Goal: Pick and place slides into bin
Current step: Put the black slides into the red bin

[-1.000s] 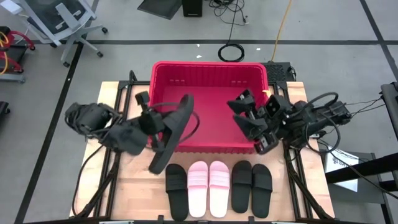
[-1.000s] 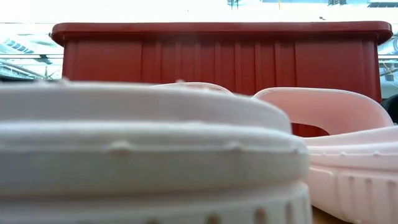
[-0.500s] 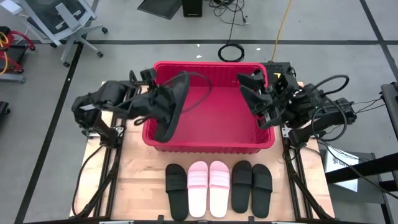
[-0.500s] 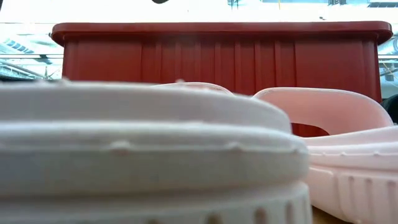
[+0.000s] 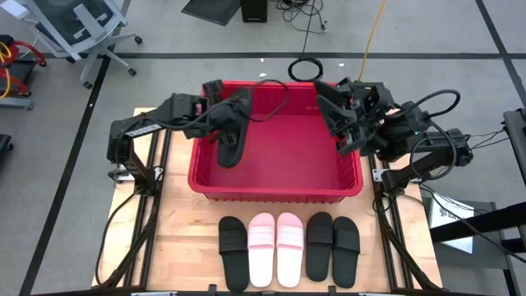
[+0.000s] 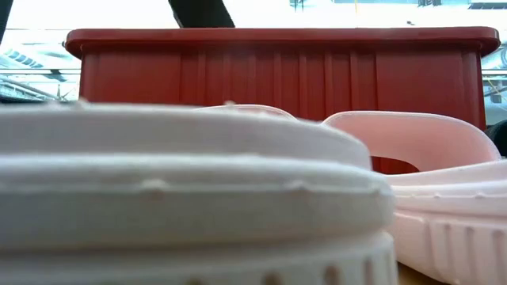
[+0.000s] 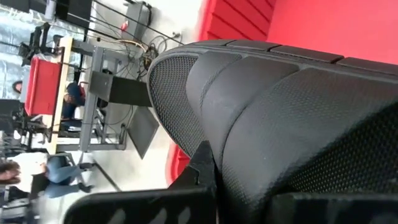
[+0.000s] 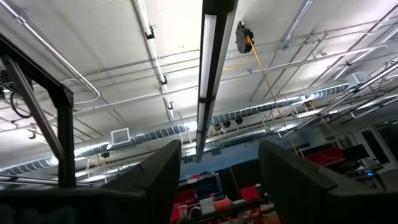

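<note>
My left gripper [image 5: 218, 123] is shut on a black slide [image 5: 231, 140], held over the left part of the red bin [image 5: 275, 194]. The slide fills the left wrist view [image 7: 280, 112], with the bin's red inside behind it. My right gripper [image 5: 335, 123] is open and empty over the bin's right part; its fingers point up at the ceiling in the right wrist view [image 8: 221, 180]. Several slides lie sole down in a row on the table before the bin: a black one [image 5: 233, 251], a pale pink pair [image 5: 275, 247], and two more black ones [image 5: 332, 247]. My left gripper holds the black slide near its far end, slanting down from the table's left side. The gripper hides the exact part it has. The slide stands on edge, lifted clear, its long axis running far to near over the bin's left part.
The bin's near wall [image 6: 277, 79] stands right behind the row of slides. The pink slides [image 6: 182, 182] fill the low view, and a dark shape [image 6: 198, 12] shows above the bin's rim. Bare wood lies left of the row [image 5: 173, 247].
My left gripper has carried the black slide down from over the bin's near left corner, toward the far edge, until it is over the bin's left part. My right gripper has moved toward the far edge along the bin's right side.
</note>
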You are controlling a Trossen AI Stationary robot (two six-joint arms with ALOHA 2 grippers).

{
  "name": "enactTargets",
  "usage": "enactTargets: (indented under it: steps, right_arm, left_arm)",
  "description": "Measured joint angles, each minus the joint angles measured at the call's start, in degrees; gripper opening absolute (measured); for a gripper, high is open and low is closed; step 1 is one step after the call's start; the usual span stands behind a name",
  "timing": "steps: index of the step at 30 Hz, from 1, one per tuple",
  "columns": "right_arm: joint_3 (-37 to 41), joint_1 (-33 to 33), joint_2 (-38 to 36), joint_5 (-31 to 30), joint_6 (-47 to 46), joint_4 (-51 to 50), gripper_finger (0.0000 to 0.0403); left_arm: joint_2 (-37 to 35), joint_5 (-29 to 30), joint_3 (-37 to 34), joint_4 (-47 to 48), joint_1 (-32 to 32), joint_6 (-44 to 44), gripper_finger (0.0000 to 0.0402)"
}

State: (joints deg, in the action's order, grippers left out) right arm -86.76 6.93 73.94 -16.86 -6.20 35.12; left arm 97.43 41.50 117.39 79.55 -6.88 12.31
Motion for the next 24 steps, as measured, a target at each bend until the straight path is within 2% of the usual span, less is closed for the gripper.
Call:
enactTargets:
  steps: [8, 14, 24]
  right_arm:
    - [0.0, -4.0, -3.8, 0.1, -2.1, -10.1, 0.0205]
    - [0.0, -4.7, -5.8, 0.4, -3.6, -15.8, 0.0205]
    - [0.0, -4.7, -5.6, 0.6, -3.6, -19.1, 0.0205]
  left_arm:
    - [0.0, -0.1, -13.5, -6.2, -2.7, 1.1, 0.0000]
    - [0.0, -0.1, -22.7, -13.2, -5.0, 2.2, 0.0000]
    - [0.0, -0.4, -32.8, -23.5, -8.1, 5.1, 0.0000]
